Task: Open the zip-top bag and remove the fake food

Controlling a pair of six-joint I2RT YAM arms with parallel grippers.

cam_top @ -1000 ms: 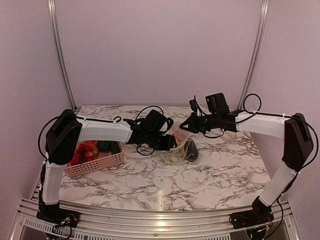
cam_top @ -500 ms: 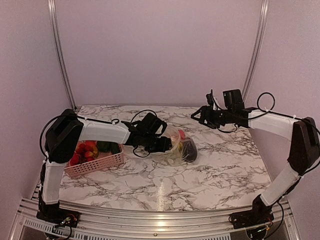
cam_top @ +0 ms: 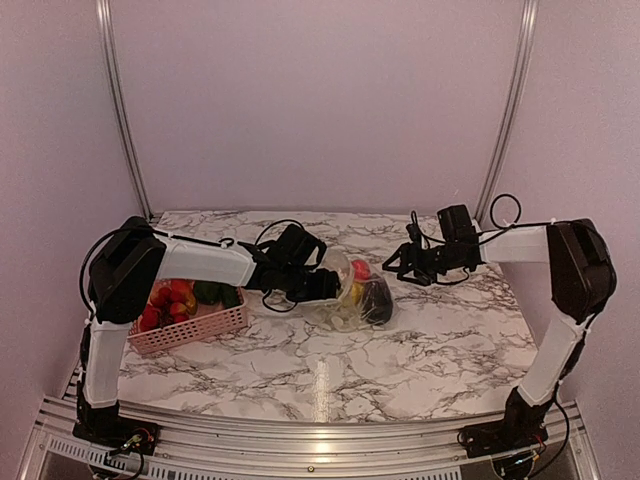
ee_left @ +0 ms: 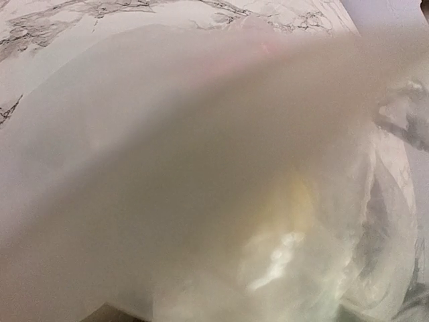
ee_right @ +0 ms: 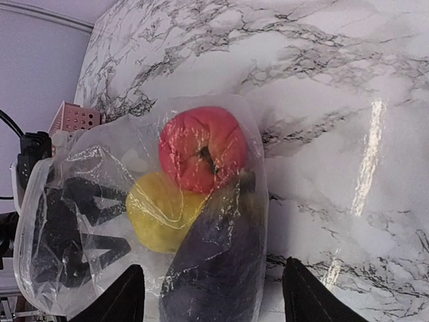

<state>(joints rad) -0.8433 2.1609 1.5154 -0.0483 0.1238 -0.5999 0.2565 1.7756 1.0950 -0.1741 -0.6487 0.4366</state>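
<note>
Three toys [ee_right: 201, 149] — red, yellow, purple — fill the bag [cam_top: 343, 312], lying lengthwise left-right on the bench [cam_top: 430, 350]; right fingers [ee_right: 127, 298] wide, left fingers [ee_right: 94, 194] partly open.

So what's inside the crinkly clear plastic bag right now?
Three toys show through the clear bag: a red fruit, a yellow fruit and a dark purple vegetable. Whether anything lies beneath them can't be seen; the left wrist view shows only blurred plastic.
</note>
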